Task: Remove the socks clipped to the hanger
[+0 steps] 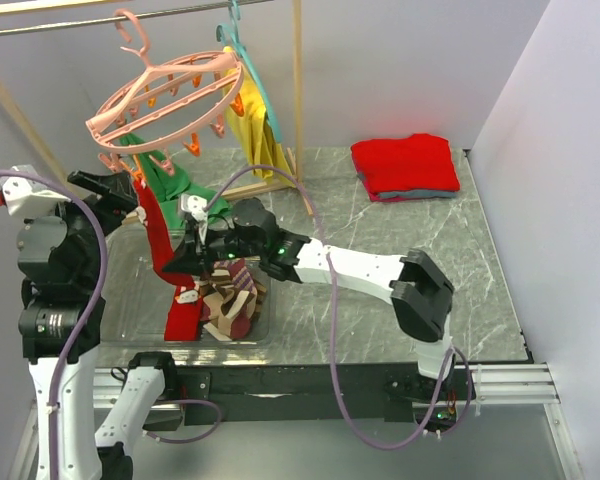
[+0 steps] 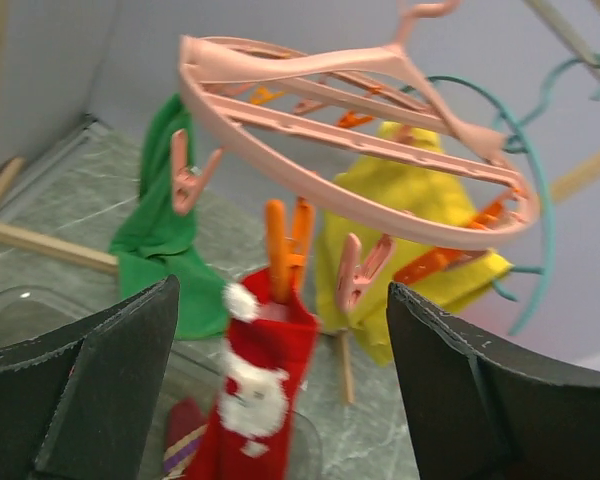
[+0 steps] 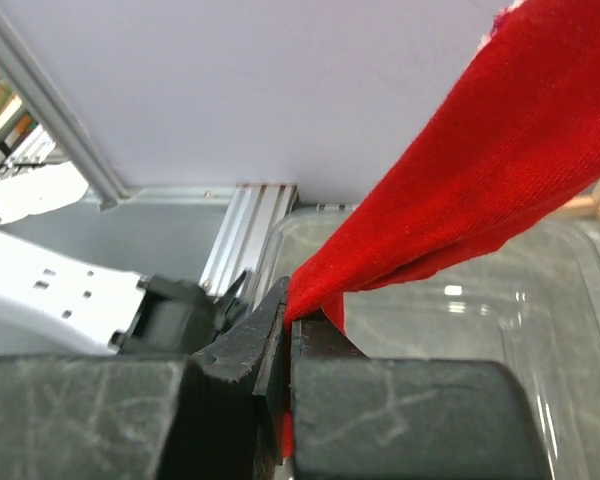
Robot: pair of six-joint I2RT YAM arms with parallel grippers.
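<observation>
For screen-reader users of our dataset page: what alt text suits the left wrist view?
A red Santa sock hangs from an orange clip on a tilted pink ring hanger, seen between the open left gripper's black fingers. Behind hang a green cloth and, on a teal hanger, a yellow garment.

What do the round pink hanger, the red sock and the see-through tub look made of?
The pink hanger looks like moulded plastic: smooth, slightly glossy, one even colour. The red sock looks like soft knitted fabric: matte, fine ribbed texture, drapes in folds. The tub is probably clear hard plastic: transparent, with bright glints.
</observation>
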